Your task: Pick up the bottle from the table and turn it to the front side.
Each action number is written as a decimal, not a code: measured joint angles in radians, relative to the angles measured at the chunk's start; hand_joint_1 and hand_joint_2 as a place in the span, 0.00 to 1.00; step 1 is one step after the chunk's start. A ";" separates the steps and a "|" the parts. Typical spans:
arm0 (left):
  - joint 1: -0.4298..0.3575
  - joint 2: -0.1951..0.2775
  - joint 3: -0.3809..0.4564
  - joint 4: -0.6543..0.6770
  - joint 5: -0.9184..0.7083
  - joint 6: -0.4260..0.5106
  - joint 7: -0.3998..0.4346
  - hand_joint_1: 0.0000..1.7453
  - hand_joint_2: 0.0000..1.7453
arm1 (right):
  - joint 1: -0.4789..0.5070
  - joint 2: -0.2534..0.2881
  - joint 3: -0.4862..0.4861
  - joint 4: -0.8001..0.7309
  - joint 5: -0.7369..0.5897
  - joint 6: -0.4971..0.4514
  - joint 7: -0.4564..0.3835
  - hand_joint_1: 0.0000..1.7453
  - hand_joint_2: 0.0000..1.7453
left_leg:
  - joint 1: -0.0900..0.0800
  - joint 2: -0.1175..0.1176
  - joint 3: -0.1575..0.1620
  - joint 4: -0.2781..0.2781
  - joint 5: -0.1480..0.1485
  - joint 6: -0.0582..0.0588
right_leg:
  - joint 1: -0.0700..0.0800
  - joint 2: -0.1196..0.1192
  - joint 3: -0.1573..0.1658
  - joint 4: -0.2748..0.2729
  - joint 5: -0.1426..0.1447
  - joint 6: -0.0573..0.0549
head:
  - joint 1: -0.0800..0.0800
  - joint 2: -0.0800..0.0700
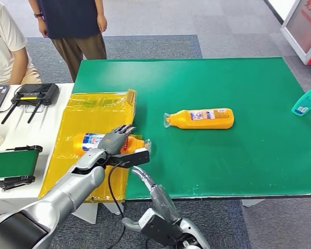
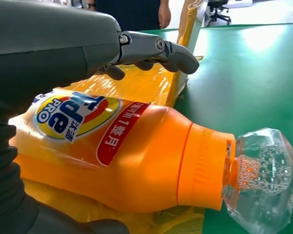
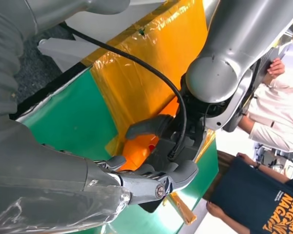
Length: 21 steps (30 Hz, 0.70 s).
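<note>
While the left robot hand hovers with fingers spread over the orange bottle lying label-up on yellow film at the worktop's front-left corner, grasping likely comes next.

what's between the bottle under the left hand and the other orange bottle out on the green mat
Bare green mat, seen in the head view. The near bottle, under the left hand, points its clear cap toward the far orange bottle.
</note>
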 joint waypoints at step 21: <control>0.210 0.079 0.091 -0.549 0.401 -0.062 -0.190 0.00 1.00 | 0.051 -0.016 -0.027 -0.045 0.012 -0.015 0.025 0.00 1.00 | 0.000 0.000 0.000 0.000 0.000 0.000 | 0.000 0.000 0.000 0.000 0.000 0.000 | 0.000 0.000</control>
